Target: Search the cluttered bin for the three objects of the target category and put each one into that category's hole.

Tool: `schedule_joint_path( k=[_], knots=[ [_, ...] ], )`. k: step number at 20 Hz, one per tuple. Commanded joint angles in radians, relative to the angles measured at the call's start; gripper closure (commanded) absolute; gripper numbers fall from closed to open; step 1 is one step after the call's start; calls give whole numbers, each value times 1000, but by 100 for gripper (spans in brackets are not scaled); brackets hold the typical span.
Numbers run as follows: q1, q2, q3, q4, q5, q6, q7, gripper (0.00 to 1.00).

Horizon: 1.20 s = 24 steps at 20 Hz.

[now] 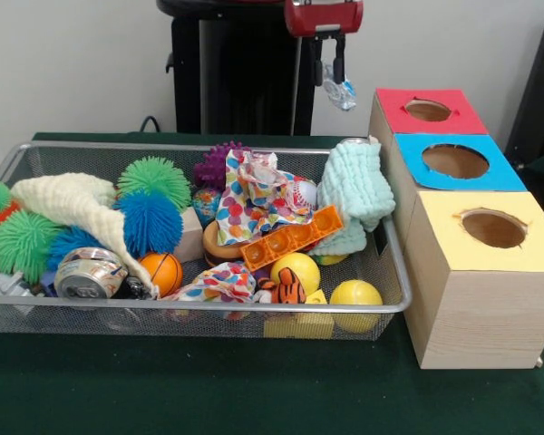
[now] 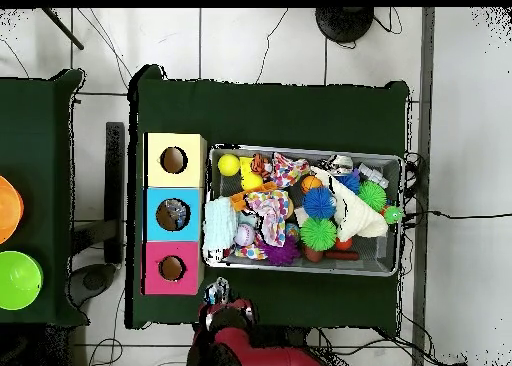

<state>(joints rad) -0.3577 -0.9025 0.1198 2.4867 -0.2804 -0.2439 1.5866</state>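
Observation:
My gripper (image 1: 329, 80) hangs high behind the bin's far right corner, shut on a small clear, bluish crumpled object (image 1: 342, 94). Seen from overhead, that object (image 2: 216, 290) is beside the red box, just inside the table's edge. The wooden box has three holes: the red-topped hole (image 1: 428, 111), the blue-topped hole (image 1: 455, 160) and the yellow-topped hole (image 1: 494, 227). The wire bin (image 1: 208, 308) holds spiky balls (image 1: 151, 222), yellow balls (image 1: 355, 294), an orange ball (image 1: 163, 270), a can (image 1: 89, 274), cloths (image 1: 355, 186), an orange tray (image 1: 290, 237) and a tiger toy (image 1: 288, 290).
The box stands tight against the bin's right side in the front view. Green cloth covers the table (image 1: 254, 381). Overhead, a second green table at the left carries an orange bowl (image 2: 5, 207) and a green bowl (image 2: 18, 280).

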Motion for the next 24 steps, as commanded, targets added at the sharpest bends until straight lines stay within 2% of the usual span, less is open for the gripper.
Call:
schedule_joint_path(
  k=[1, 8, 14, 20, 24],
  knots=[
    [60, 102, -32, -42, 114, -88, 295, 100],
    [163, 155, -30, -52, 205, -154, 322, 100],
    [259, 81, -39, -40, 311, -97, 320, 100],
    [304, 124, -31, -75, 352, -124, 327, 100],
    [340, 57, -54, -56, 386, -68, 326, 100]
  ],
)
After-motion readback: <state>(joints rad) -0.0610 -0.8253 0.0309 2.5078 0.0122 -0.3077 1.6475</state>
